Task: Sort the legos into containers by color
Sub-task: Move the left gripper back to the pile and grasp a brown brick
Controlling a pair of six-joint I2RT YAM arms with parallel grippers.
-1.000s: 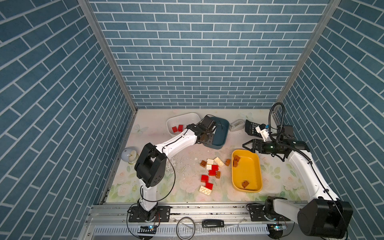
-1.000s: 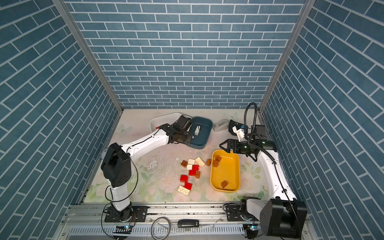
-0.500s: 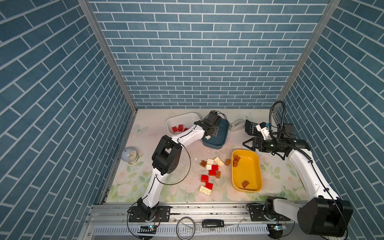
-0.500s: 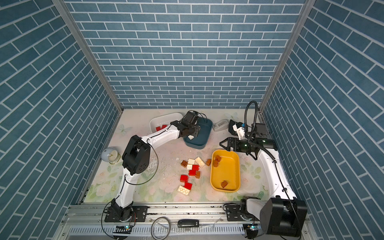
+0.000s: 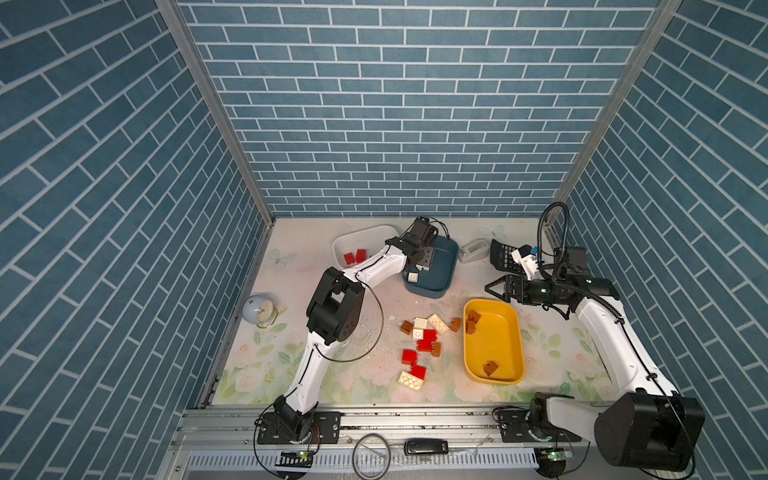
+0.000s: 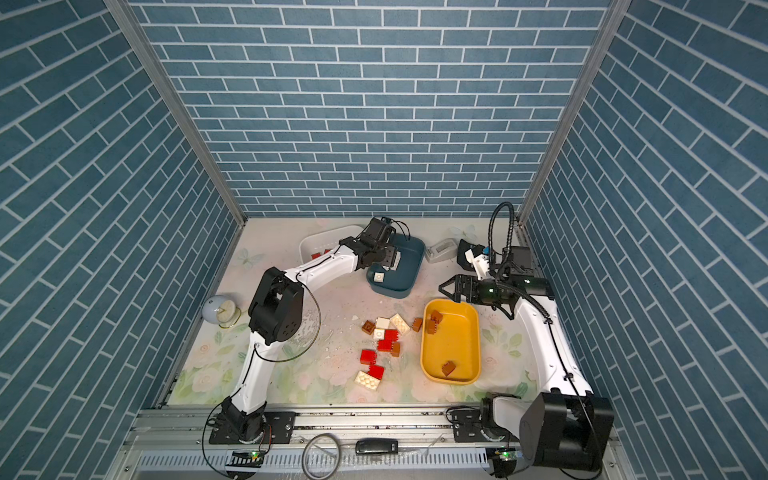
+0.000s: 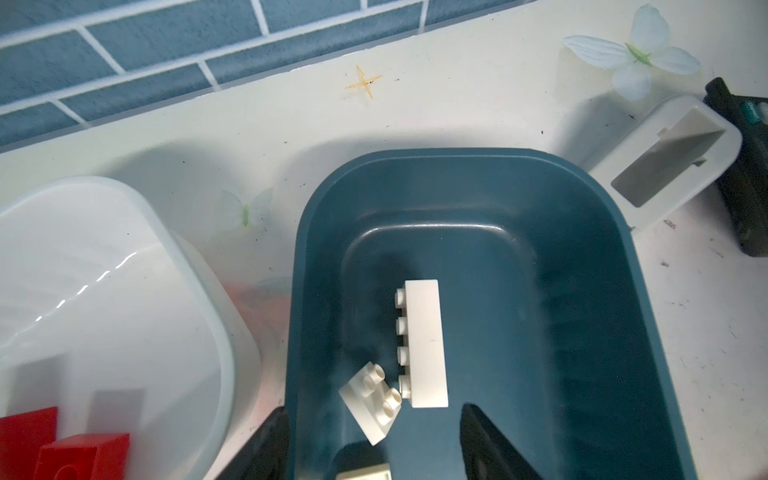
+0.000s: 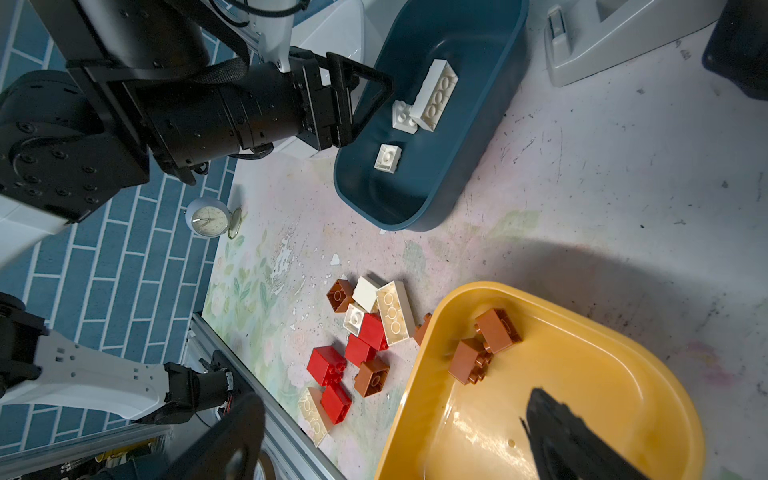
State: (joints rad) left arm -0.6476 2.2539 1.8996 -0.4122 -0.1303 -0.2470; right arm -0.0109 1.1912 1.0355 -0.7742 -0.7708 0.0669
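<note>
Left wrist: three cream legos (image 7: 424,345) in teal tub (image 7: 582,311); left fingers (image 7: 266,449), right fingers (image 8: 557,432) apart, empty.

The left gripper (image 5: 424,262), jaws parted, roofs the far left of the dark teal-blue plastic tub (image 5: 432,294); its near right lies open from above. The left arm's white forearm (image 5: 374,266) crosses the near corner of the white plastic tub (image 5: 361,237). Bare floral table mat (image 5: 432,307) runs between the teal tub and the loose heap of red, brown and cream bricks (image 5: 424,345), which crowds the left wall of the yellow plastic tub (image 5: 467,349). The right gripper (image 5: 496,287), jaws wide, hangs just beyond its far end.
</note>
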